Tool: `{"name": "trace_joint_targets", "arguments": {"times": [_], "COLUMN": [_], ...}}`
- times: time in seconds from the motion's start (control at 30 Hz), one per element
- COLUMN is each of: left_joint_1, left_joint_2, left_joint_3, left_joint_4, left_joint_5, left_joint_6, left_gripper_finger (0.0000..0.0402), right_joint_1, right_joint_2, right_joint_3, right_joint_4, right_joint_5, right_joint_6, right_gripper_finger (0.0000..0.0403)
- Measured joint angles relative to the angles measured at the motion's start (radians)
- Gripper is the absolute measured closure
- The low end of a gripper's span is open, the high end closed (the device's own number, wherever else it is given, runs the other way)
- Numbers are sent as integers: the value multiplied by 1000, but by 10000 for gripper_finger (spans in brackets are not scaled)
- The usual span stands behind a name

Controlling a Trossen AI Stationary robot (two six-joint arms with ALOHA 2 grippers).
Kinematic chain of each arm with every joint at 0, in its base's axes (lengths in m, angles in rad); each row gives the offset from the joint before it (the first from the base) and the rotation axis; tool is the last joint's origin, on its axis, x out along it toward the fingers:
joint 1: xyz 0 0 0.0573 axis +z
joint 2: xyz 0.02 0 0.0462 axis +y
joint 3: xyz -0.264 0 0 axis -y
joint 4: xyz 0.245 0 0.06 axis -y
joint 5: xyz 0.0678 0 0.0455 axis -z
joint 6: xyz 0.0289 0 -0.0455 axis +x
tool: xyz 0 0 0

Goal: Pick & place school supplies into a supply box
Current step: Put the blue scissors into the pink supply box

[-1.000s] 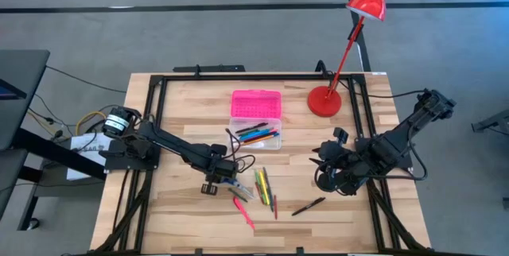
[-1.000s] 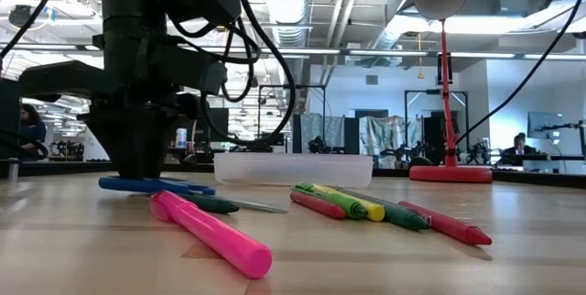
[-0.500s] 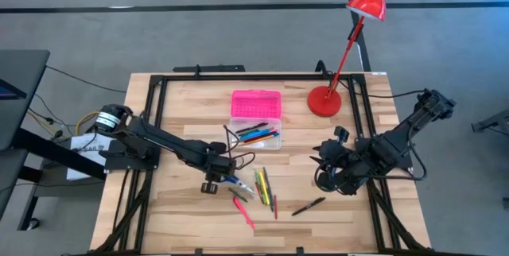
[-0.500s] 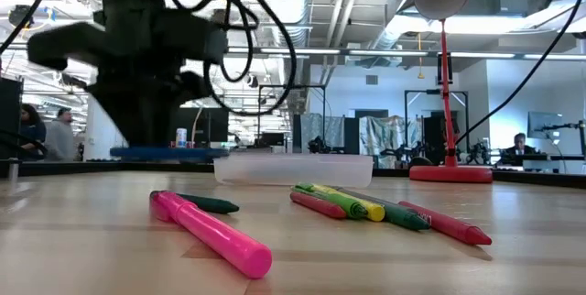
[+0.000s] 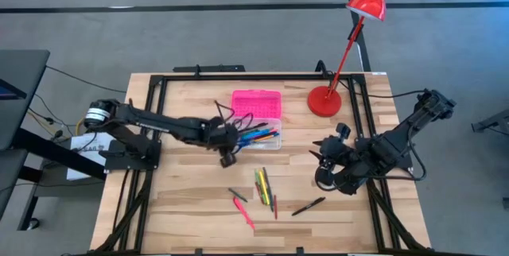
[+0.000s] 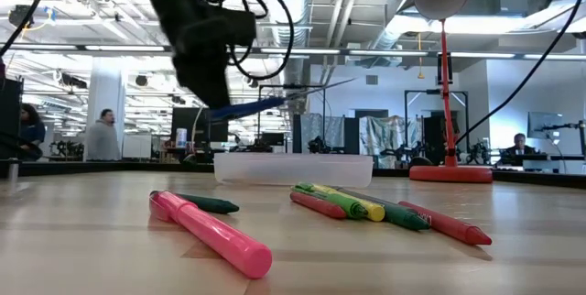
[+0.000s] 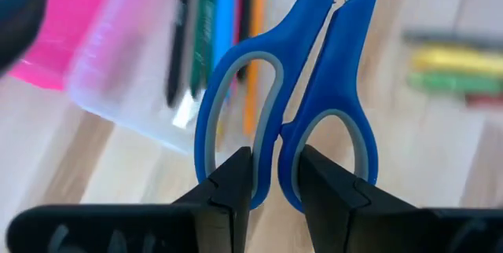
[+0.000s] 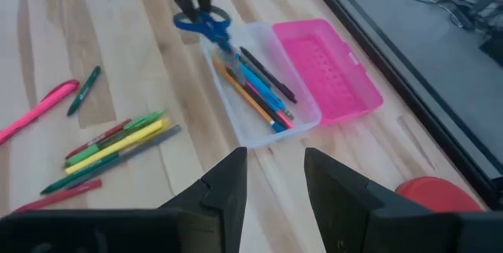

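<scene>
My left arm reaches out long and low across the wooden table point(image 5: 183, 208), and its left gripper point(image 7: 273, 176) hangs in the air just beside the near-left corner of the supply box point(image 5: 256, 121). Its fingers point(image 7: 232, 186) are closed most of the way, pinching the blue-handled scissors point(image 7: 291, 96) where the two handle loops meet; in the low view the scissors point(image 6: 265, 104) stick out level above the clear tray, blades pointing away from the gripper.

My right arm is folded up on the far side of the table from the box, and the right gripper point(image 8: 273, 176) hovers above the boards with its fingers partly open and nothing between them.

The table is pale butcher-block with a black frame, a red desk lamp point(image 5: 350, 45) stands on it behind the right gripper, and beyond it lies a large open workshop where a person point(image 6: 101, 135) stands in the distance.

The box sits with its pink lid point(image 8: 326, 68) flipped open flat; its clear base already holds several pens. Nearer me than the left gripper lie a loose cluster of green, yellow and red markers point(image 5: 263, 186), a pink highlighter point(image 5: 242, 211), a dark green marker point(image 5: 237, 195), and, towards the right gripper, a black pen point(image 5: 308, 206).
</scene>
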Motion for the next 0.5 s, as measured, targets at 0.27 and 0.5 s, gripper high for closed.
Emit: {"name": "trace_joint_targets", "arguments": {"times": [0.27,0.5], "left_joint_1": [95,145], "left_joint_2": [35,48], "left_joint_3": [1,0], "left_joint_4": [215,193], "left_joint_5": [12,-1], "left_joint_6": [-23,4], "left_gripper_finger": [315,315], "right_joint_1": [-41,-57], "right_joint_2": [3,3], "right_joint_3": [0,0], "right_joint_4": [-5,-20], "right_joint_5": [-3,-3], "right_joint_6": [0,-1], "right_gripper_finger": [282,282]}}
